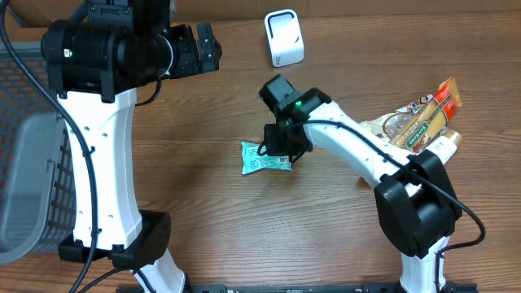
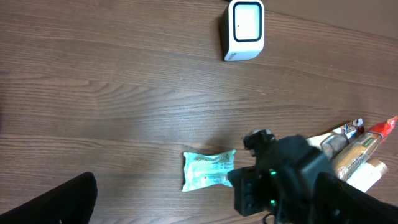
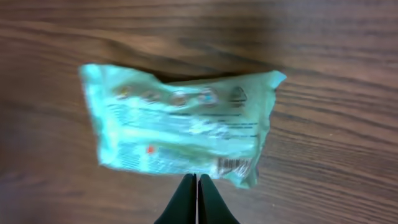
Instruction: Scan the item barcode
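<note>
On the wooden table [image 1: 203,212], near its middle, your green packet [image 1: 262,159] lay flat with its printed side up, well apart from the white scanner [image 1: 283,38] that stood upright toward the far edge. Your right gripper [image 1: 281,149] was down at the packet's right-hand end. In the right wrist view its two fingers were pressed together into a single dark wedge, and the tips met right at the packet's near edge. You could not tell from that view whether any of the film was caught between them or whether they only touched it. A small barcode [image 3: 234,165] showed on the packet near the corner just beside those tips, though the print around it was blurred.

Your left gripper [image 1: 198,50] hung above the table on the far left side, well apart from the packet, with its fingers spread and nothing between them. In the left wrist view two dark fingers [image 2: 56,199] showed, at the lower left and lower right corners, and the right arm's wrist covered the packet's right end.

A pile of snack packets [image 1: 419,122] lay at the right side of the table beside the right arm, and a grey mesh basket [image 1: 20,122] sat at the left edge.
</note>
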Robot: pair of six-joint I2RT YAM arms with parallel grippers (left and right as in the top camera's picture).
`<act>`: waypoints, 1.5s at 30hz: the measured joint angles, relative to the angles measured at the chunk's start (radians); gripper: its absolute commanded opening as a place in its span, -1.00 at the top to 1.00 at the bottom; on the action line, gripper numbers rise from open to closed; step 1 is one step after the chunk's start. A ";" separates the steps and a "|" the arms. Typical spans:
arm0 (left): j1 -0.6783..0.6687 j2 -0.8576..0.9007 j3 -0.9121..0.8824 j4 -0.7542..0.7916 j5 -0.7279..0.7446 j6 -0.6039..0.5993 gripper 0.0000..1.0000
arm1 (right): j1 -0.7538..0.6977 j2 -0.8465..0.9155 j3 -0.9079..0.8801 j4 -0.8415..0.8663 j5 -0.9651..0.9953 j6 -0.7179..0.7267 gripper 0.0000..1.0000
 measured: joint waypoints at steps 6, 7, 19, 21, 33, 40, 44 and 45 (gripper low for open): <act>0.000 0.000 0.000 0.000 0.000 0.000 -0.99 | -0.003 0.000 -0.067 0.059 0.057 0.068 0.92; 0.000 0.000 0.000 0.000 0.000 0.000 -0.99 | -0.004 0.000 -0.072 0.070 0.062 0.073 0.92; 0.000 0.000 0.000 0.000 0.000 0.000 -0.99 | -0.001 0.000 -0.095 0.092 0.073 0.097 0.92; 0.000 0.000 0.000 0.000 0.000 0.000 -0.99 | 0.002 0.000 -0.095 0.093 0.074 0.101 0.92; 0.000 0.000 0.000 0.000 0.000 0.000 -0.99 | 0.026 0.001 -0.095 0.093 0.070 0.122 0.92; 0.000 0.000 0.000 0.000 0.000 0.000 -0.99 | 0.026 0.042 -0.095 0.101 0.046 0.129 0.92; 0.000 0.000 0.000 0.000 0.000 0.000 -0.99 | 0.026 0.046 -0.095 0.102 0.043 0.131 0.92; 0.000 0.000 0.000 0.000 0.000 0.000 -0.99 | 0.026 0.048 -0.093 0.102 0.042 0.132 0.90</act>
